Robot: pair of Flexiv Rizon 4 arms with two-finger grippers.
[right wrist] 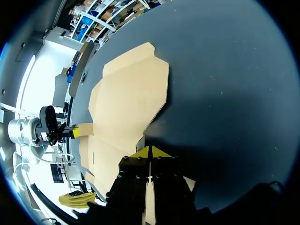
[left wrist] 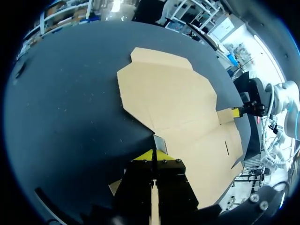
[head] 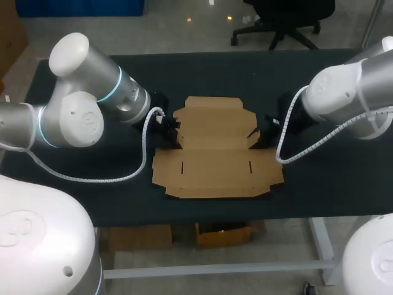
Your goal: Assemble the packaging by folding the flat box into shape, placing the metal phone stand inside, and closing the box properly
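The box [head: 215, 153] lies as a flat, unfolded sheet of plain brown cardboard in the middle of the table [head: 319, 181]. It is matte and smooth, with faint crease lines across it. Its outline is stepped. The panel nearest the robot is a wide rectangle with two short slits cut in it. The part beyond that is narrower with angled, notched corners, and it ends in a short flap with clipped corners at the far edge.

The left gripper [head: 167, 125] is at the box's left edge, where the wide panel meets the narrower part. In the left wrist view its yellow tips [left wrist: 153, 153] are pressed together on a small side flap. A thin strip of cardboard shows edge-on between the black finger bodies, so it is clamped on the box [left wrist: 173, 103]. The right gripper [head: 261, 132] is at the matching spot on the box's right edge. The right wrist view shows it [right wrist: 150, 151] pinched on the side flap of the box [right wrist: 131, 93] there in the same way. Each wrist view also shows the other gripper holding its tab on the far side of the sheet [left wrist: 240, 111] [right wrist: 72, 132].

The table is covered in a dark, nearly black matte surface with fine pale specks [left wrist: 70, 93]. A white coiled cable [head: 145, 132] hangs beside the left gripper and another [head: 307, 147] loops beside the right one.
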